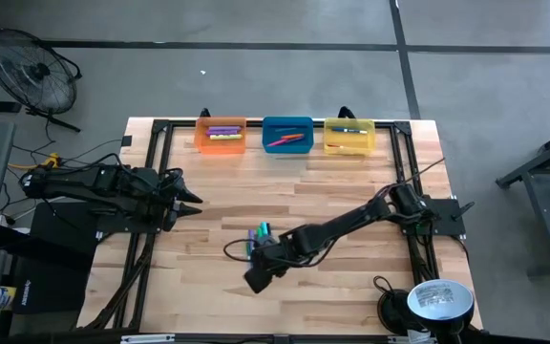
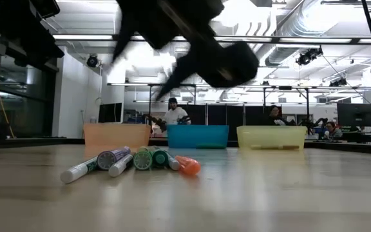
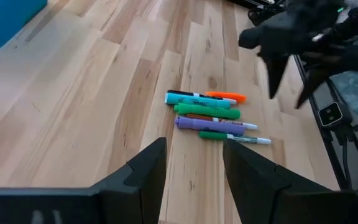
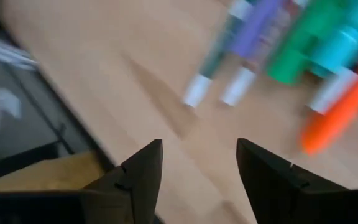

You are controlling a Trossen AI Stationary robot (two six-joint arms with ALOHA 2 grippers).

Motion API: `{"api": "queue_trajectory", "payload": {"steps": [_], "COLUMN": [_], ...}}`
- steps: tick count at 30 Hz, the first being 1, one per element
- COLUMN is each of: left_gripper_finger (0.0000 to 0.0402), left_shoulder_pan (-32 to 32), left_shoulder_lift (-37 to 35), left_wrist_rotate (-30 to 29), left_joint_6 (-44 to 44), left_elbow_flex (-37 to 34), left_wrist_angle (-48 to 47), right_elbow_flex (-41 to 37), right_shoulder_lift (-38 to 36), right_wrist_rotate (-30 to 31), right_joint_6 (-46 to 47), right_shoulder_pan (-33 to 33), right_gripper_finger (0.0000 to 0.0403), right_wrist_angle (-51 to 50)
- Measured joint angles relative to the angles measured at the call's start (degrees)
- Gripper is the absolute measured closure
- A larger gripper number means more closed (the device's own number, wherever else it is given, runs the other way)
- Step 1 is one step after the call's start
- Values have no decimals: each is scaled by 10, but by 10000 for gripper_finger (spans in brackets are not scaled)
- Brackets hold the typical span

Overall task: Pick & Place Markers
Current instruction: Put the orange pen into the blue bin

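Currently my right end effector hangs above the worktop in the lower centre of the high view, fingers spread apart and holding nothing. Just beside it, a cluster of loose markers lies on the wood; in the low view they sit left of centre, side by side and touching: a white-tipped one, a purple one, two green ones and an orange one at the right end of the row. The right wrist view shows the same markers ahead of my open fingers, not between them.

My left end effector waits at the left middle of the high view, pointing toward the centre, fingers apart and empty.

Three bins stand in a row at the top edge of the worktop: orange bin, blue bin, yellow bin. Each contains markers.

People sit in the room beyond the bins in the low view.
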Motion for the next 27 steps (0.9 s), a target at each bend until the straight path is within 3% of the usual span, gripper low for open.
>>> {"api": "queue_trajectory", "payload": {"steps": [13, 21, 23, 27], "left_gripper_finger": [245, 245, 245, 245], "left_shoulder_pan": [0, 0, 0, 0], "left_shoulder_lift": [0, 0, 0, 0], "left_wrist_rotate": [0, 2, 3, 3], "left_joint_6": [0, 0, 0, 0], "left_elbow_flex": [0, 0, 0, 0], "left_wrist_angle": [0, 0, 0, 0], "right_elbow_flex": [155, 332, 303, 278], "right_shoulder_lift": [6, 132, 131, 130], "right_wrist_rotate": [87, 70, 62, 35], "right_joint_6": [-119, -172, -153, -92], "right_shoulder_pan": [-16, -32, -32, -33], "right_gripper_finger": [266, 271, 271, 271], "right_wrist_angle": [-17, -48, -23, -108]}}
